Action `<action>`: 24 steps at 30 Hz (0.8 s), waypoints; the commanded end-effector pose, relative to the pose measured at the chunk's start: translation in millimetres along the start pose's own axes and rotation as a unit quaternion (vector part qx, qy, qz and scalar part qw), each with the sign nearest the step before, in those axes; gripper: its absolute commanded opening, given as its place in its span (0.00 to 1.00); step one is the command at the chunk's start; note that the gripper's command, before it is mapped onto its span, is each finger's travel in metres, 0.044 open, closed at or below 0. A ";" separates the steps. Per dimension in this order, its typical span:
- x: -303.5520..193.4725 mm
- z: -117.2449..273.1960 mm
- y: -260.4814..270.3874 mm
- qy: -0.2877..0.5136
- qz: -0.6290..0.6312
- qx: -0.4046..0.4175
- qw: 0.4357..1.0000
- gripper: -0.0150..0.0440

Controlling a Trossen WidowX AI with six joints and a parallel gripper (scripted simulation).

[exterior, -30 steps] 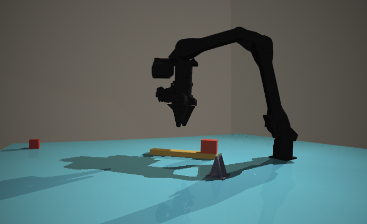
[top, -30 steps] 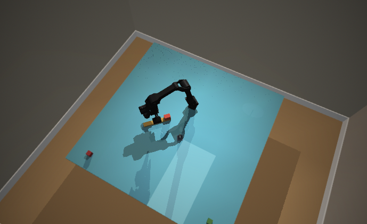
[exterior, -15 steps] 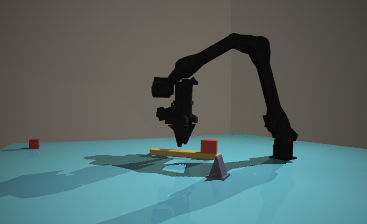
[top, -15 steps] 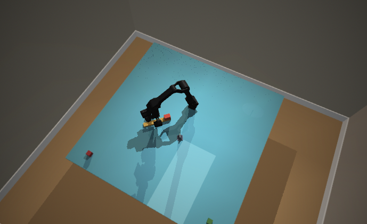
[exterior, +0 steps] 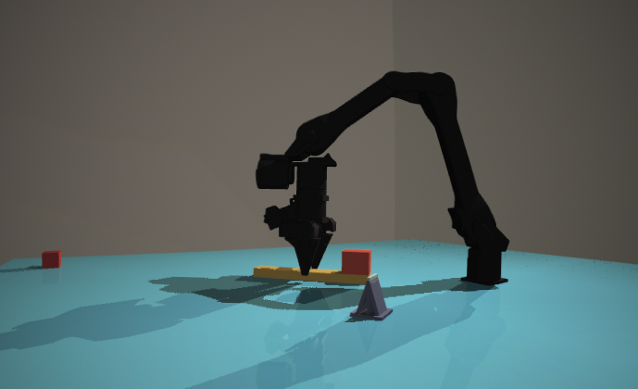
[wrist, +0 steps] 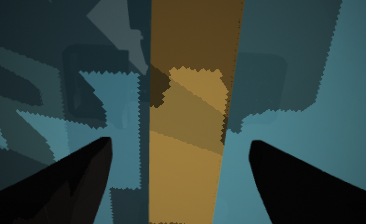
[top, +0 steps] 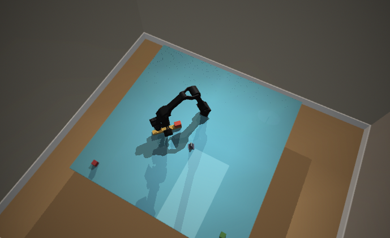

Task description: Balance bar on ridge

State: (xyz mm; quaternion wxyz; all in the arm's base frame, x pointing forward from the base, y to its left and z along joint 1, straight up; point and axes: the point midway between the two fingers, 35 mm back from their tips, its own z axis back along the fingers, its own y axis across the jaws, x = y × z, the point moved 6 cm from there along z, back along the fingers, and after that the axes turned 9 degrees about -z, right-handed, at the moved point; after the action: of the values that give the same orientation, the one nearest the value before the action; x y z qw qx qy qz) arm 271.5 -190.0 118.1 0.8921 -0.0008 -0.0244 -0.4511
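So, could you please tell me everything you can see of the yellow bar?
The yellow bar is long, straight and narrow, with flat faces and a plain, matt-looking surface, its material uncertain. It lies flat on the blue table, away from the ridge. A red block sits on top at one end. The open hand straddles its middle stretch without gripping it, and shadows cross its top.
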 end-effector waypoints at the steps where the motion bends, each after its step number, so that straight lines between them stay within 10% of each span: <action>1: -2.4 -7.3 -1.4 0.005 -0.002 -0.005 1.000 0.79; 15: -2.4 -7.3 -1.4 0.005 -0.002 -0.005 1.000 0.79; 24: -1.4 -5.7 -0.5 0.004 0.000 -0.001 1.000 0.49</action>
State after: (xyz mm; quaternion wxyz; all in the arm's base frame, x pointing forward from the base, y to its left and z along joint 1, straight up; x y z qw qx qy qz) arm 270.4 -189.3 112.3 0.8922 -0.0004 -0.0203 -0.4512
